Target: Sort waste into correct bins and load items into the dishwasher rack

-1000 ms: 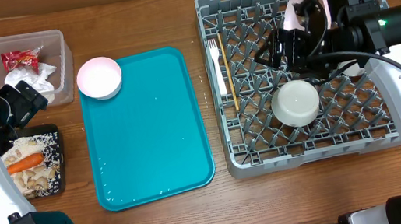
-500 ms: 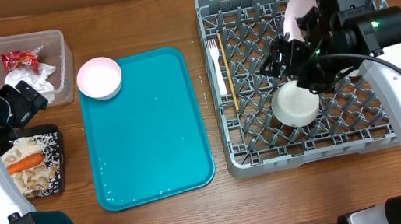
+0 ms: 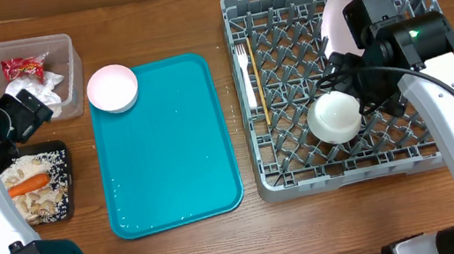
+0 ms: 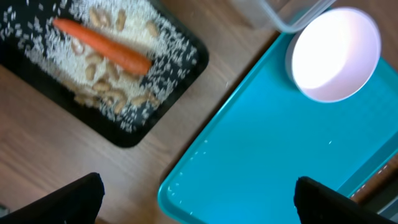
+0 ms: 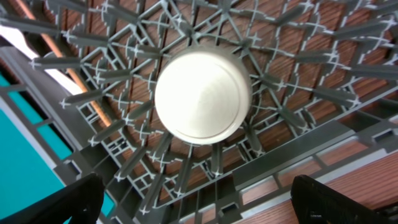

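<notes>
The clear tub (image 3: 71, 69) holds the red wrapper (image 3: 22, 65) and napkin (image 3: 28, 89) (the latter partly behind the left arm). Below it, the black tray (image 4: 134, 134) carries the carrot (image 4: 102, 45) on rice (image 4: 37, 53). The left pincer (image 4: 202, 202) hangs spread and empty near the pink bowl (image 3: 112, 88), which sits open side up at the teal tray's (image 3: 168, 153) far left corner. The bowl looks light, rigid and glossy, so probably slippery; its rim seems the place to pinch. In the rack (image 3: 349, 172) lie the fork (image 3: 241, 58) and stick (image 3: 259, 96). A white bowl (image 5: 202, 96) sits upside down beneath the right pincer (image 5: 199, 202), also spread and empty. That arm half hides the plate (image 3: 336, 14), and no cup shows.
</notes>
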Controlling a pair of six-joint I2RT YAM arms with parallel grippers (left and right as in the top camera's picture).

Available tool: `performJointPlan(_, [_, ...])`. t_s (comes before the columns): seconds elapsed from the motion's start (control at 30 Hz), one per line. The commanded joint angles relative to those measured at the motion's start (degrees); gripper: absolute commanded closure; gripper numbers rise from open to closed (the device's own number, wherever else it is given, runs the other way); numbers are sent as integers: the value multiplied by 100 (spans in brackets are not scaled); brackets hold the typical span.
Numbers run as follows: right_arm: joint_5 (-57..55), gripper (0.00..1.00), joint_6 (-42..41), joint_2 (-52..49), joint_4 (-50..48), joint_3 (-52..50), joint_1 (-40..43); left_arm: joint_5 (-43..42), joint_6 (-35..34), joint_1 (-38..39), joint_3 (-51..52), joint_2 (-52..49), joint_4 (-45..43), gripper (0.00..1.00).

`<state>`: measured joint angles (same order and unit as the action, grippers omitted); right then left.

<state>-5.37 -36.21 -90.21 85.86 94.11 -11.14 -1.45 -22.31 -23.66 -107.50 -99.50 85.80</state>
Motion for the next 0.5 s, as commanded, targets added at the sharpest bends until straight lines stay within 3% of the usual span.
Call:
performJointPlan(0.0, [-251,0,-136,164,-31,74,4,39,46,7,-33,31,-243,0])
performJointPlan(0.13, [-251,0,-136,164,-28,74,4,-186,-35,7,-33,31,-699,0])
performJointPlan(0.33, [-251,0,-136,164,-28,74,4,-2133,-249,7,-33,31,-188,0])
performJointPlan(0.47, [-251,0,-136,164,-28,74,4,-3432,754,249,-28,28,-367,0])
